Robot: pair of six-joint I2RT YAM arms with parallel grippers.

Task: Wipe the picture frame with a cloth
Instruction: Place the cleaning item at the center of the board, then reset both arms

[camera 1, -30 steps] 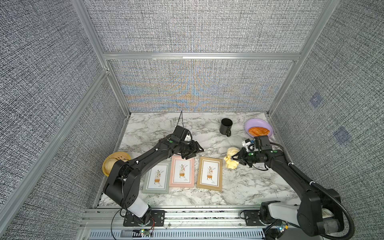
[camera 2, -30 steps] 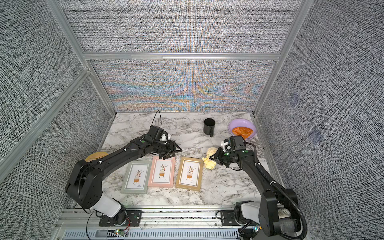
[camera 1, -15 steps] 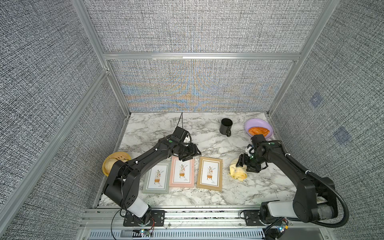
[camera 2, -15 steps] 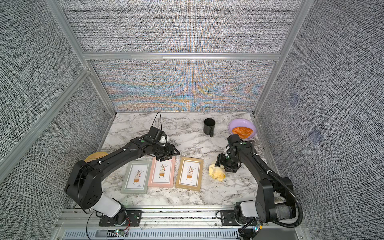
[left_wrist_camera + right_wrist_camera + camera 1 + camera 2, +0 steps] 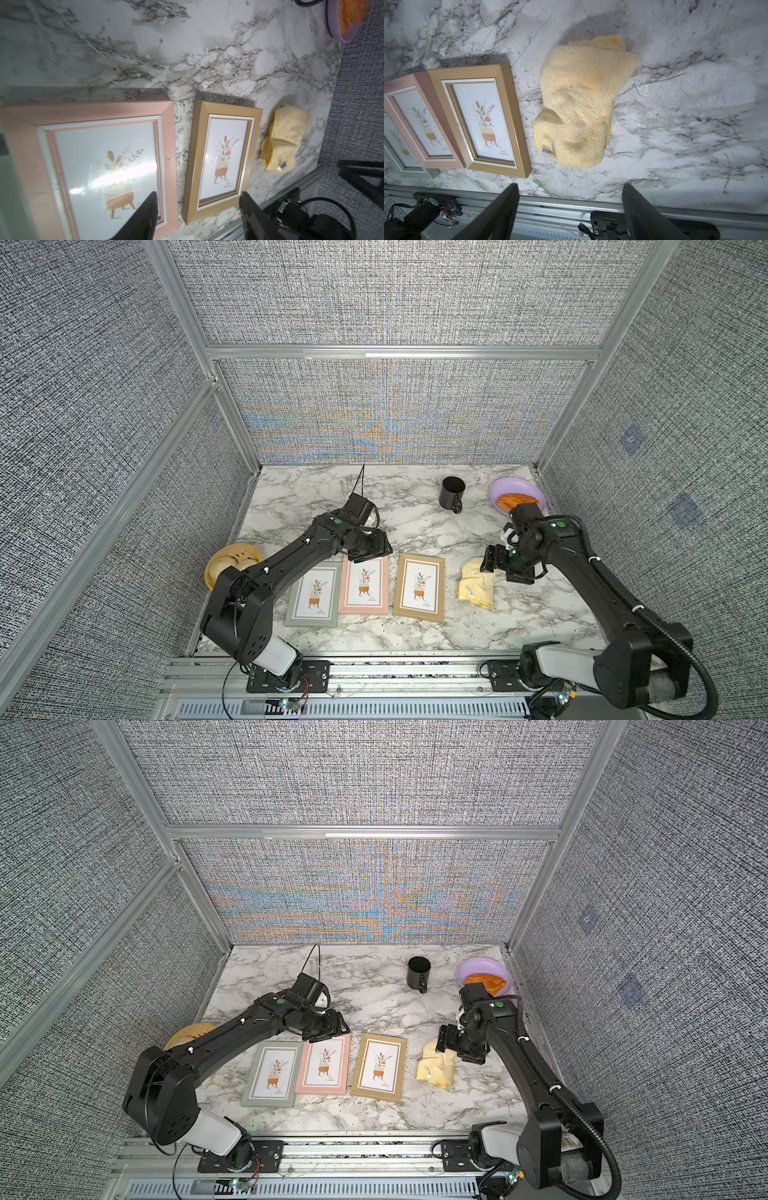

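The cloth (image 5: 477, 587) is seen crumpled on the table (image 5: 415, 526), toward its front right corner. It lies just right of the gold frame (image 5: 419, 587) and apart from it, with its tag (image 5: 547, 150) turned toward the front edge.

The right fingers (image 5: 502, 207) are spread wide and nothing is gripped between them. In both top views they are placed above the far end of the cloth, with one finger overlapping its far right corner. Whether that finger touches the fabric cannot be told. In the right wrist view the cloth is shown lying free, clear of both fingertips.

Three frames are laid flat in a row near the front edge, the grey frame (image 5: 313, 597), the pink frame (image 5: 365, 587) and the gold frame. The left fingers (image 5: 145, 218) are parted to a moderate width and are empty. They are positioned over the far edge of the pink frame, and do not touch it.

A mug (image 5: 451, 495) stands near the back edge. A plate (image 5: 494, 491) is set at the back right corner, and a bowl (image 5: 232, 568) at the left edge.
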